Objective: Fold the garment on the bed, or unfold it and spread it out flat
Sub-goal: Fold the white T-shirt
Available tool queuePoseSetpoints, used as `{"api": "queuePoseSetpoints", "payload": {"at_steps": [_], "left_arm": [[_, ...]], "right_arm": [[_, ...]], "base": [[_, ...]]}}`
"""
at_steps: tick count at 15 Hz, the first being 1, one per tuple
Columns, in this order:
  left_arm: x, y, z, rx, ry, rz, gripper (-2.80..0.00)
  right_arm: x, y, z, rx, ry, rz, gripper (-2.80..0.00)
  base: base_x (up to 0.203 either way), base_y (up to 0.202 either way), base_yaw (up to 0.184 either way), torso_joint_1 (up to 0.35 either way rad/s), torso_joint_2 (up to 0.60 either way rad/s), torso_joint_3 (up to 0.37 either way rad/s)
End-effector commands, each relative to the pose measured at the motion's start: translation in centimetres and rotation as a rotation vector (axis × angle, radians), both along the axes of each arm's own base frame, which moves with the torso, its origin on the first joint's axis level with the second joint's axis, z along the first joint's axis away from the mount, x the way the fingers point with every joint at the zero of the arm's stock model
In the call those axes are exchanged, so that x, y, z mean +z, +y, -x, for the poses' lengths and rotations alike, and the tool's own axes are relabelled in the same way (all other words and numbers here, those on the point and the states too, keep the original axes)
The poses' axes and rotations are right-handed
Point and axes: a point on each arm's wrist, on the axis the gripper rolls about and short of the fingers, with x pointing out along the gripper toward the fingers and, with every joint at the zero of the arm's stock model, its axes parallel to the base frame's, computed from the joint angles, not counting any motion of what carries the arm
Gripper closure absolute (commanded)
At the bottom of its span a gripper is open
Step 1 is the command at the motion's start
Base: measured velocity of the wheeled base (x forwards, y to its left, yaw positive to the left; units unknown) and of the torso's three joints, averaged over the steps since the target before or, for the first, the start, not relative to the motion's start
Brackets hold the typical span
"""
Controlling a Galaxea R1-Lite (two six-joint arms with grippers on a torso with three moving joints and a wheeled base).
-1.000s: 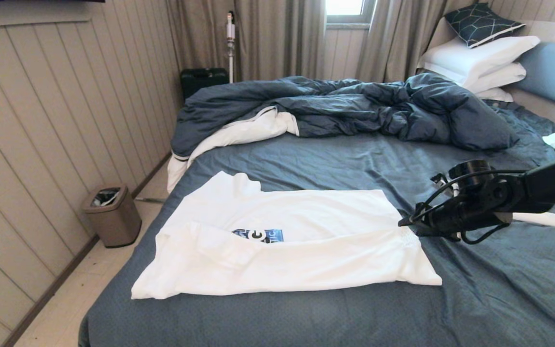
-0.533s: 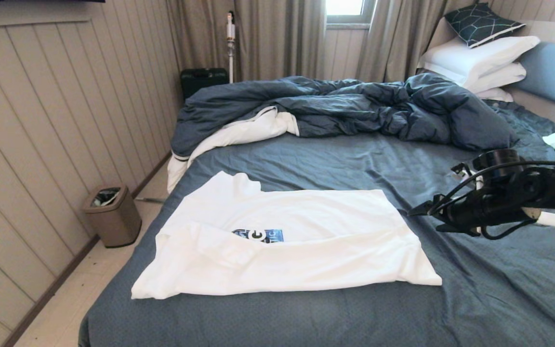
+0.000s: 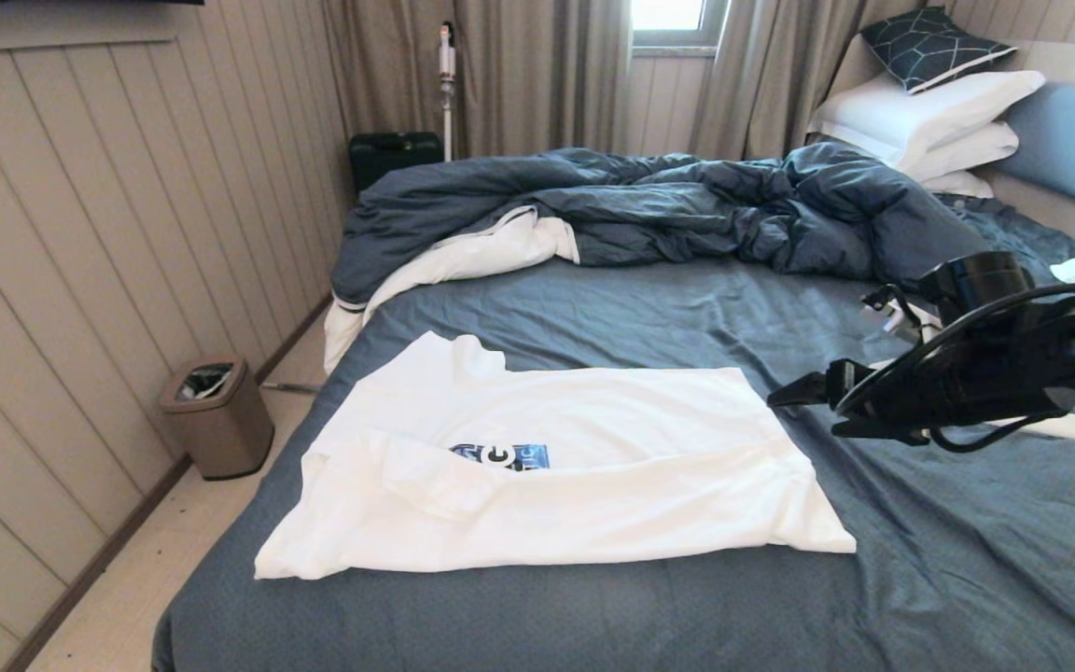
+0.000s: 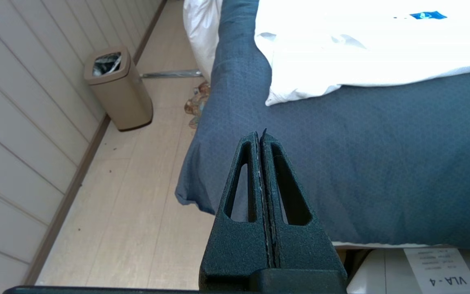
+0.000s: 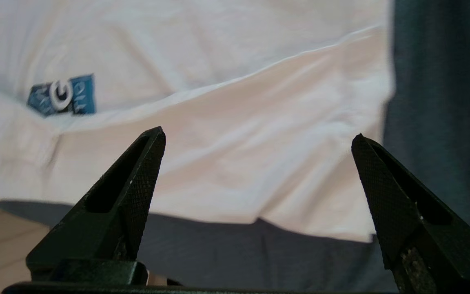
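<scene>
From the head view, the white T-shirt [image 3: 547,457] is seen lying on the near left part of the bed [image 3: 920,579], its near long edge folded over so that only part of the blue logo [image 3: 500,456] is left showing. The right gripper [image 3: 803,411] is now held in the air just beside the shirt's right end, clear of the cloth; a second ago it was pressed down low against that end, so the fabric has been let go and the arm lifted away. The shirt itself has not been shifted by the release. Behind it, the rumpled duvet [image 3: 687,205] and the pillows [image 3: 929,103] are left untouched. In the left wrist view, the left gripper [image 4: 261,136] is shown with its fingers pressed flat together on nothing, parked off the near corner of the bed above the floor, with the waste bin [image 4: 116,90] by the wall and a corner of the shirt [image 4: 341,53] in sight. In the right wrist view, the right gripper [image 5: 259,139] is seen spread wide and empty, its two fingertips framing the folded flap of the shirt [image 5: 218,134] below, the logo [image 5: 61,94] off to one side. One lengthwise fold appears to have been laid; a fresh grasp will probably be needed next.
</scene>
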Motion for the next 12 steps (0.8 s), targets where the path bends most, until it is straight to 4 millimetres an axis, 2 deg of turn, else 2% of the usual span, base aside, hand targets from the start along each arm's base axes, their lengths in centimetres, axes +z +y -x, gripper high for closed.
{"api": "queuePoseSetpoints", "payload": {"at_steps": [1, 2, 3, 5, 12], "left_arm": [[0.0, 0.0, 0.0, -0.001, 0.001, -0.001, 0.00], [0.0, 0.0, 0.0, -0.003, 0.003, -0.001, 0.00], [0.0, 0.0, 0.0, -0.002, 0.001, -0.001, 0.00], [0.0, 0.0, 0.0, -0.002, 0.000, -0.001, 0.00], [0.0, 0.0, 0.0, 0.005, 0.001, 0.001, 0.00]], "right_arm": [[1.1, 2.1, 0.6, 0.061, -0.028, -0.002, -2.80], [1.1, 3.5, 0.9, 0.103, -0.026, -0.002, -2.80], [1.2, 4.5, 1.1, 0.129, -0.018, 0.004, 0.00], [1.3, 5.2, 1.3, 0.141, -0.016, 0.014, 0.00], [1.4, 4.9, 1.7, 0.135, -0.016, 0.010, 0.00]], "base": [[0.000, 0.000, 0.000, 0.000, 0.00, 0.000], [0.000, 0.000, 0.000, 0.000, 0.00, 0.000], [0.000, 0.000, 0.000, 0.000, 0.00, 0.000], [0.000, 0.000, 0.000, 0.000, 0.00, 0.000], [0.000, 0.000, 0.000, 0.000, 0.00, 0.000]]}}
